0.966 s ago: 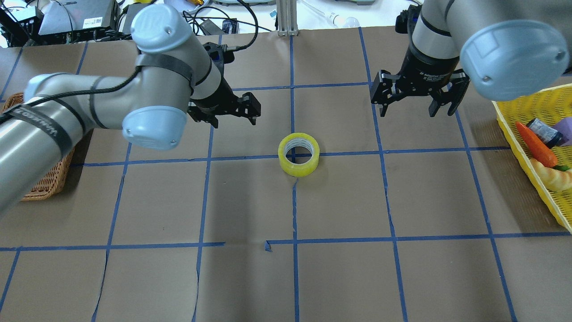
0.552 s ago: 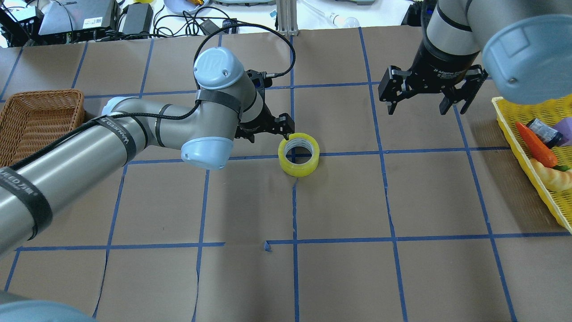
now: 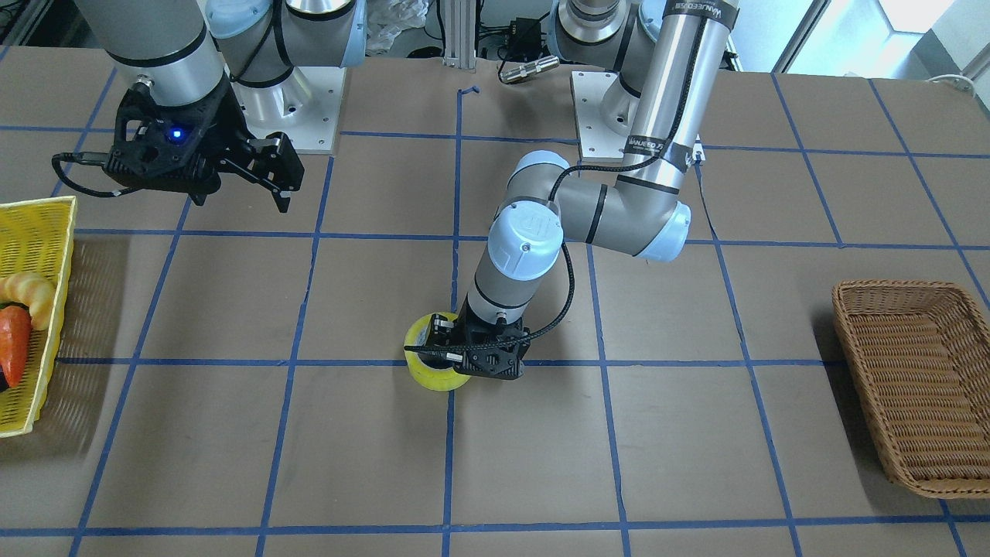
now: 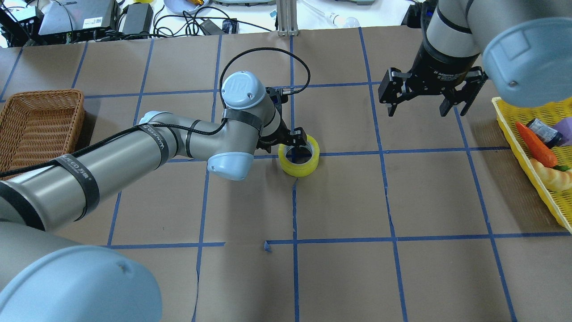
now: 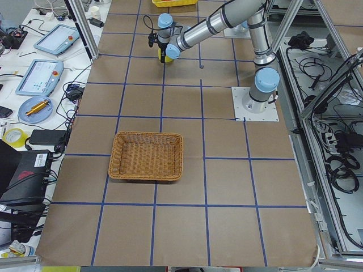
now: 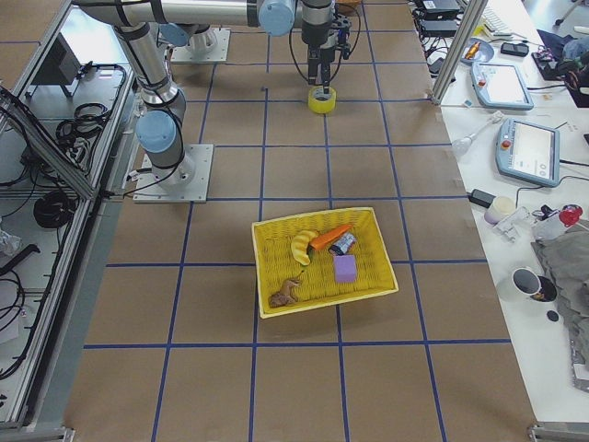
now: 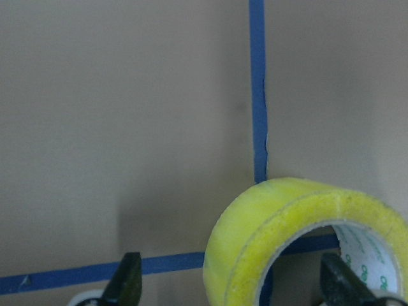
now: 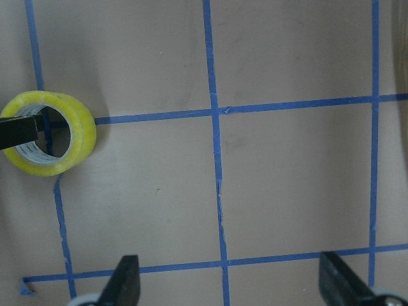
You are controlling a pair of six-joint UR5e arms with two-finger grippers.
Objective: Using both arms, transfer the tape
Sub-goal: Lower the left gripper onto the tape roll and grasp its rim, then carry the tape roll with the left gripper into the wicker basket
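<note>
We judge the step in hand to be the first pickup. The left hand (image 4: 291, 139) is low at the tape (image 4: 300, 164), which lies flat on the desk (image 4: 339, 277) over a crossing of the blue grid lines (image 4: 387, 197), near the middle. This hand is spread wide and grips nothing yet.

In the left wrist view one fingertip (image 7: 129, 284) sits outside the roll, and the other seems to sit inside the white core. So the jaws appear to straddle one wall of the ring.

The next move, as we see it, is to close on that wall squarely, since the roll may slide on the paper, and then lift. The right hand (image 4: 424, 107) hangs wide open above the desk, well apart from the tape on the robot's right. It would have to come across to take the roll.

The right wrist view looks straight down on the roll and shows a black finger crossing its hole. In the overhead view the left wrist partly hides this. In the front-facing view the hand covers much of the roll. Both side views show the roll too small to judge the grip.

A wicker basket (image 4: 44, 91) stands on the left and a yellow basket (image 4: 507, 129) on the right. We cannot tell which is the goal.
</note>
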